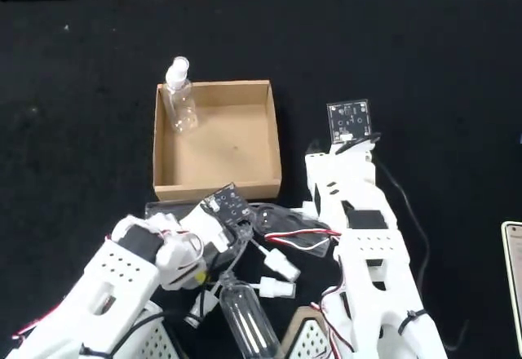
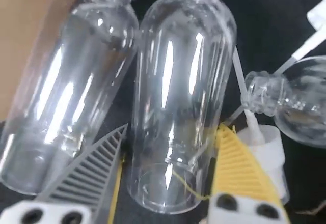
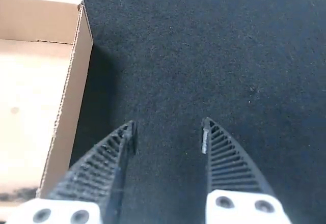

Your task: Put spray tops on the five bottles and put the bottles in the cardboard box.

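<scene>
The cardboard box (image 1: 276, 135) stands mid-table, and one clear bottle with a white spray top (image 1: 179, 96) leans in its far left corner. Several bare clear bottles lie in front of the box. In the left wrist view my left gripper (image 2: 172, 127) is open, with its fingers on either side of the base of one bottle (image 2: 178, 81). A second bottle (image 2: 71, 91) lies beside it and a third (image 2: 300, 102) lies farther off. Loose white spray tops (image 1: 280, 265) lie near another bottle (image 1: 247, 318). My right gripper (image 3: 168, 130) is open and empty, over bare table beside the box wall (image 3: 71, 96).
The table is covered in black cloth (image 1: 424, 65), bare to the right of and behind the box. A flat light object (image 1: 514, 265) lies at the right edge. The right arm (image 1: 363, 245) stretches along the box's right side.
</scene>
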